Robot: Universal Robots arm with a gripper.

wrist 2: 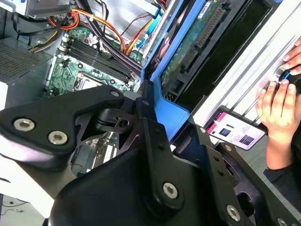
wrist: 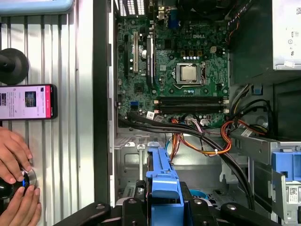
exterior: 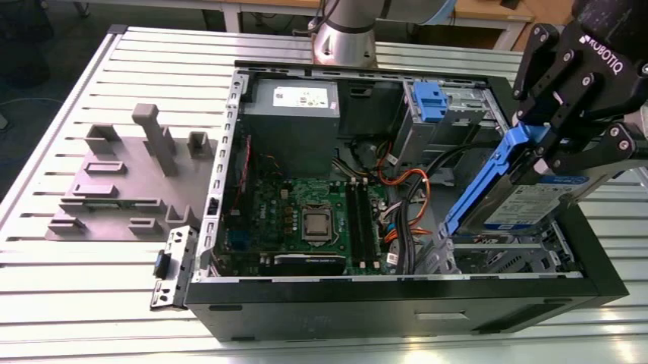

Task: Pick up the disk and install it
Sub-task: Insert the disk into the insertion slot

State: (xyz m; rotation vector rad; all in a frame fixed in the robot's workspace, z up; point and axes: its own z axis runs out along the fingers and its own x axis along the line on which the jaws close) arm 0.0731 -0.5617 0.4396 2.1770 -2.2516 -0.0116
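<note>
In the exterior view, the hand (exterior: 539, 152) grips the disk (exterior: 526, 202) — tilted.

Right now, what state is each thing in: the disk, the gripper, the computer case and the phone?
disk: held by the gripper, tilted over the case's drive cage, not yet seated.
gripper: shut on the disk's blue carrier.
computer case: side open, motherboard exposed.
phone: lying flat, screen lit.
</note>
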